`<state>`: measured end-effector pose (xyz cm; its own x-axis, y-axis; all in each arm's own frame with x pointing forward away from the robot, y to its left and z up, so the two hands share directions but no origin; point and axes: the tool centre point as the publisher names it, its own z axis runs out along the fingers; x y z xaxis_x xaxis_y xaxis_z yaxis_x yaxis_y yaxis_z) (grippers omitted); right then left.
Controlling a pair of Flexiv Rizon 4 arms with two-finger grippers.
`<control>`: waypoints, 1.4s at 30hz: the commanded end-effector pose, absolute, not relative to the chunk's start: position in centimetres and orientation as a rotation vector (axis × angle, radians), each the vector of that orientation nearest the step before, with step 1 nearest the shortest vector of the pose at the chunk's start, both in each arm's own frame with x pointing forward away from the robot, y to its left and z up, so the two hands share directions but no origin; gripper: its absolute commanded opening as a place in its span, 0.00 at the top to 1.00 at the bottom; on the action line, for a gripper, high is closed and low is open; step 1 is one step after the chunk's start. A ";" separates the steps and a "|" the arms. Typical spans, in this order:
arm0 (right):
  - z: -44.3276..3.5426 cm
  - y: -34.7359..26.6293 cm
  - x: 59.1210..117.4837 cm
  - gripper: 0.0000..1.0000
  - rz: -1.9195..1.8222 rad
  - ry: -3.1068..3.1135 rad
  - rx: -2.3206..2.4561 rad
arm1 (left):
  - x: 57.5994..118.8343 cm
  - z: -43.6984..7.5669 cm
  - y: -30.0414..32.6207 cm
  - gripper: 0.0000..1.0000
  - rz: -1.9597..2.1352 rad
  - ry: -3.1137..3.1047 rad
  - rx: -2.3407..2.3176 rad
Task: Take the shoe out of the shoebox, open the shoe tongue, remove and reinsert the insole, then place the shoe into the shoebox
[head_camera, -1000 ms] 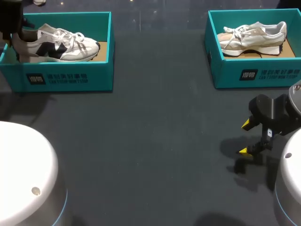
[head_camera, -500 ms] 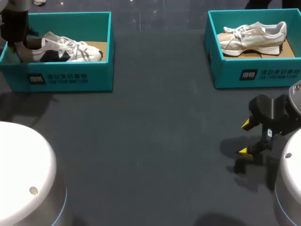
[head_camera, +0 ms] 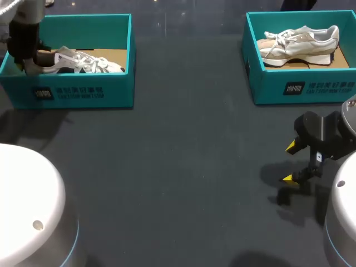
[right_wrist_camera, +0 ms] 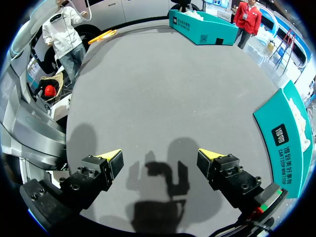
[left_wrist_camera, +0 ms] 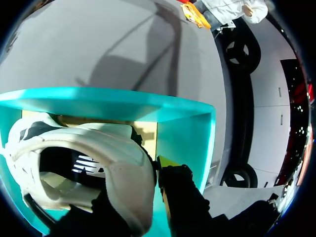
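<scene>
A white sneaker with dark side marks (head_camera: 83, 62) lies inside the teal left shoebox (head_camera: 78, 92), toe pointing right. My left gripper (head_camera: 25, 58) comes down at the box's left end and is shut on the shoe's heel. In the left wrist view the padded heel collar (left_wrist_camera: 123, 182) sits between the fingers, one yellow fingertip (left_wrist_camera: 165, 163) showing beside it, with the box's teal wall (left_wrist_camera: 185, 133) just ahead. My right gripper (head_camera: 289, 162) hovers open and empty over bare table at the lower right, its fingers spread wide (right_wrist_camera: 159, 157).
A second teal shoebox (head_camera: 303, 89) at the back right holds a beige-and-white sneaker (head_camera: 300, 44); its side wall (right_wrist_camera: 284, 143) shows beside my right gripper. Dark table lies between the two boxes.
My left gripper has lowered the sneaker a little further down inside the left shoebox. The right arm has not moved.
</scene>
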<state>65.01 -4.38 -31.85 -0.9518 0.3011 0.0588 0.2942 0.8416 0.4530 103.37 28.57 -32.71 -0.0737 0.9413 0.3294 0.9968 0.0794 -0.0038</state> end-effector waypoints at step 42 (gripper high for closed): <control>-31.8 -4.4 64.8 0.00 0.729 2.999 0.486 | 103.9 -37.0 28.5 0.74 -0.233 -2.136 -2.012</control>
<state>65.01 -4.38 -31.85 -0.9518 0.3011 0.0588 0.2942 0.8416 0.4530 104.09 28.38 -36.95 -0.0564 0.9658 0.2531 0.9975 0.0651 -0.0260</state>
